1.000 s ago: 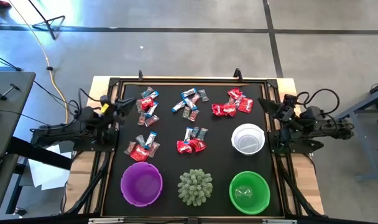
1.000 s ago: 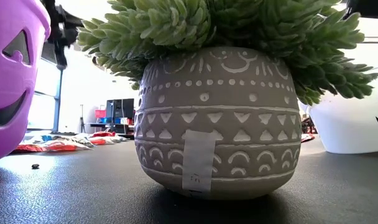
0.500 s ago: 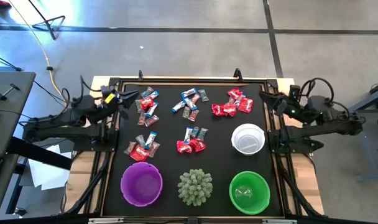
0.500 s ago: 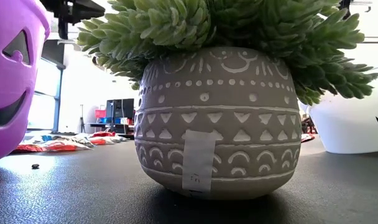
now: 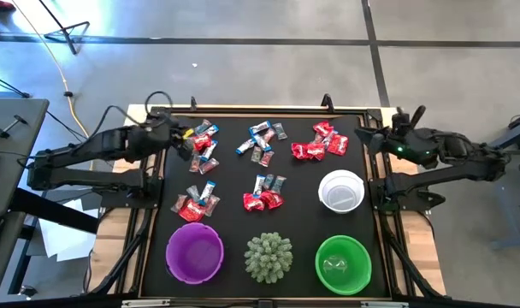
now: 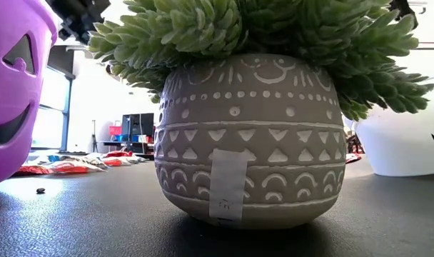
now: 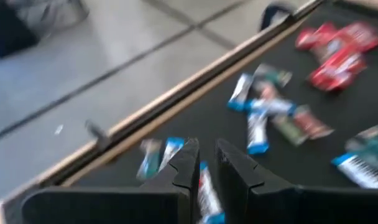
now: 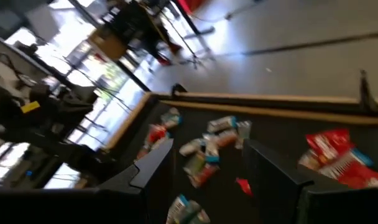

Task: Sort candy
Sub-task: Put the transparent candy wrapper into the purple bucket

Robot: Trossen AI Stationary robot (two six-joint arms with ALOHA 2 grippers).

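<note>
The candy lies in several loose piles on the black mat: far left [image 5: 202, 141], far middle [image 5: 262, 140], far right [image 5: 322, 142], and two nearer piles [image 5: 197, 203] [image 5: 264, 195]. My left gripper [image 5: 185, 137] hangs above the mat's left edge beside the far-left pile, fingers nearly together with nothing between them [image 7: 207, 171]. Blue-and-white and red sweets [image 7: 257, 118] lie below and ahead of it. My right gripper [image 5: 367, 137] hovers over the mat's far right edge, open and holding nothing [image 8: 207, 168]. It looks across the far piles [image 8: 207, 146].
A purple bowl [image 5: 194, 253], a green bowl [image 5: 343, 264] and a white bowl [image 5: 341, 190] stand along the near and right side. A spiky green plant in a patterned pot [image 6: 249, 143] stands between the purple and green bowls. A raised frame [image 5: 260, 109] rims the mat.
Both arms have unfolded at the table's sides. My left gripper has swung toward the far-left candy pile, turning as it went. My right gripper has tipped toward level over the right edge. The candy has stayed put.
</note>
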